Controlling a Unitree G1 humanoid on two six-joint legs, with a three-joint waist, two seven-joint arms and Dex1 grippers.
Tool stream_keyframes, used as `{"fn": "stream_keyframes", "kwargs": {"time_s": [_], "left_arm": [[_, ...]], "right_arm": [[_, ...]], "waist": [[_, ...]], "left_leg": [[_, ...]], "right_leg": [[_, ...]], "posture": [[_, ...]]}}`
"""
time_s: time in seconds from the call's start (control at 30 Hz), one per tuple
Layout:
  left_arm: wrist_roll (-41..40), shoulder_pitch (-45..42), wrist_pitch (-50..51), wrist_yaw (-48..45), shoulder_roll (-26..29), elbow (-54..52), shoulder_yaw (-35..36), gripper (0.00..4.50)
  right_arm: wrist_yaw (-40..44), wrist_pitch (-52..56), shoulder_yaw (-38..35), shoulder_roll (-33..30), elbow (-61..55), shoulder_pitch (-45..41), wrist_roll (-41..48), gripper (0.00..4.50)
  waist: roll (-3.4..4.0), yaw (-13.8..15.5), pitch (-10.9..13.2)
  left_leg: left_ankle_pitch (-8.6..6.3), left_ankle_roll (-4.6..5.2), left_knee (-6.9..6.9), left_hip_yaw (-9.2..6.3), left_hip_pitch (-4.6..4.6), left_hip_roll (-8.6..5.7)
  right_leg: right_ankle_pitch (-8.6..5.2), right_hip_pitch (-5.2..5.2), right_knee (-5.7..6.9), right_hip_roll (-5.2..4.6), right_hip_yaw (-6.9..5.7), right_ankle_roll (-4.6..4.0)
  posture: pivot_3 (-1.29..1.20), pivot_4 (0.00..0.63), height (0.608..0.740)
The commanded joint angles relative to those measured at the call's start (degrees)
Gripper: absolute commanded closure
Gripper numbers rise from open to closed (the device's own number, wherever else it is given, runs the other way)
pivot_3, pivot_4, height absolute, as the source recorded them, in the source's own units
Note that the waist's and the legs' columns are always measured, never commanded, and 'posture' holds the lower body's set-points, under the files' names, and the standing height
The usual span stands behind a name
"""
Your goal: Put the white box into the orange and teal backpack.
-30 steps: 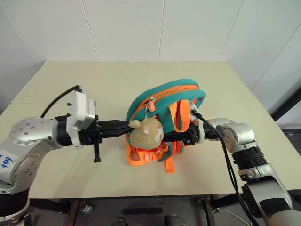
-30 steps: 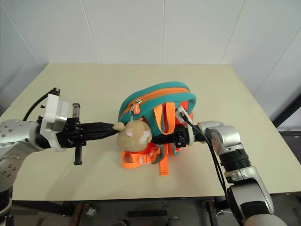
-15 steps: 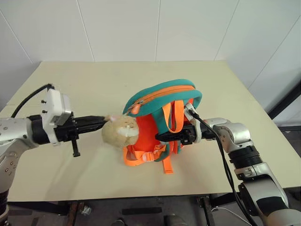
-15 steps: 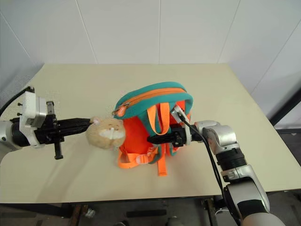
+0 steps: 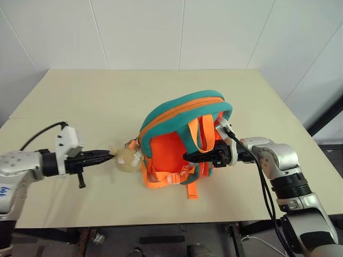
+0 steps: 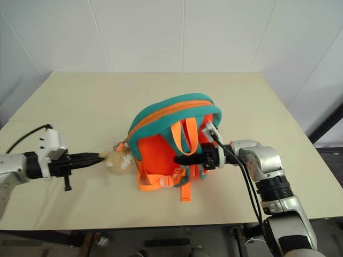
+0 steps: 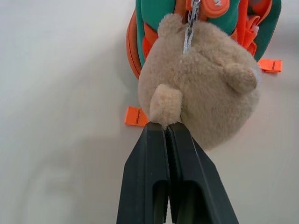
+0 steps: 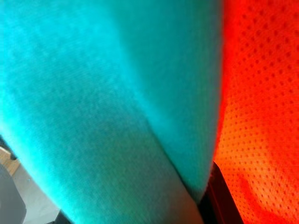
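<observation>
White walls back a pale bench (image 5: 80, 101) where the orange and teal backpack (image 5: 182, 134) stands zipped, left gripper (image 7: 166, 128) jaws pinching its plush charm (image 7: 205, 93), right gripper (image 5: 188, 158) jaws pressed on a teal strap (image 8: 107, 93) (packing done).

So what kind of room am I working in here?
Probably a lab or test cell, not a home: one plain beige table set against bare white panelled walls, with just the orange and teal backpack standing on it.
</observation>
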Motion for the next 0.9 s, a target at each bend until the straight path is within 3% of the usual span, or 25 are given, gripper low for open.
{"fn": "stream_keyframes", "kwargs": {"time_s": [0.03, 0.33, 0.43, 0.47, 0.6, 0.83, 0.9], "left_arm": [[4.08, -2.04, -3.28, 1.01, -3.14, 3.65, -4.94, 4.47], [8.35, -4.65, -8.36, 0.48, -7.64, 8.71, -9.99, 4.47], [5.93, -4.61, -4.90, 0.64, -6.00, 5.32, -7.23, 3.82], [5.40, -4.41, -3.94, 0.75, -5.50, 4.20, -6.58, 3.50], [0.99, -1.55, 1.80, 0.43, -1.86, -1.90, -1.19, 2.28], [-2.85, 7.38, 7.96, 1.18, 0.78, -10.81, 4.96, 0.12], [-3.00, 8.78, 8.18, 1.94, 0.44, -11.80, 5.98, 0.00]], "right_arm": [[-1.67, 1.26, -2.17, -0.66, -3.16, 0.77, 1.88, 4.50], [-7.86, 2.16, -5.98, 0.73, -5.27, 2.37, 4.46, 4.50], [-9.60, 2.82, -7.71, 0.03, -8.49, 3.86, 5.78, 4.50], [-9.74, 3.40, -8.16, -0.43, -9.73, 4.45, 6.56, 3.83], [-10.35, 2.85, -10.39, -4.74, -19.46, 8.18, 8.13, 2.58], [-9.48, -2.00, -16.85, -14.55, -24.70, 17.36, 7.17, 0.23], [-9.04, -4.16, -18.58, -16.60, -24.34, 20.29, 6.46, 0.03]], "waist": [[-0.01, 0.30, 0.00], [-0.01, 1.62, 0.00], [-0.01, 1.67, 0.00], [-0.01, 1.65, 0.00], [-0.01, 1.44, 0.00], [-0.01, 1.39, 0.00], [-0.01, 1.40, 0.00]], "left_leg": [[0.00, 0.00, 0.02, 0.00, 0.00, 0.00], [0.00, 0.00, 0.21, -0.01, -0.01, -0.02], [0.00, 0.00, 0.23, -0.02, -0.01, -0.02], [0.00, 0.00, 0.23, -0.02, -0.02, -0.01], [-0.01, 0.01, 0.13, -0.03, -0.06, -0.01], [-0.01, 0.01, -0.05, 0.01, -0.03, -0.01], [-0.01, 0.02, -0.05, 0.01, -0.02, 0.00]], "right_leg": [[0.00, 0.01, -0.01, 0.00, 0.00, 0.00], [0.02, 0.08, 0.04, -0.01, 0.00, 0.03], [0.03, 0.09, 0.06, -0.01, 0.00, 0.04], [0.03, 0.08, 0.06, 0.00, 0.00, 0.04], [0.02, 0.03, 0.02, -0.01, 0.00, 0.04], [-0.01, 0.02, -0.14, -0.03, 0.00, 0.02], [-0.02, 0.03, -0.14, -0.03, 0.00, 0.00]], "posture": [[0.00, 0.150, 0.740], [0.00, 0.150, 0.740], [0.00, 0.150, 0.740], [0.00, 0.150, 0.740], [0.00, 0.150, 0.740], [0.00, 0.150, 0.740], [0.00, 0.150, 0.740]]}}
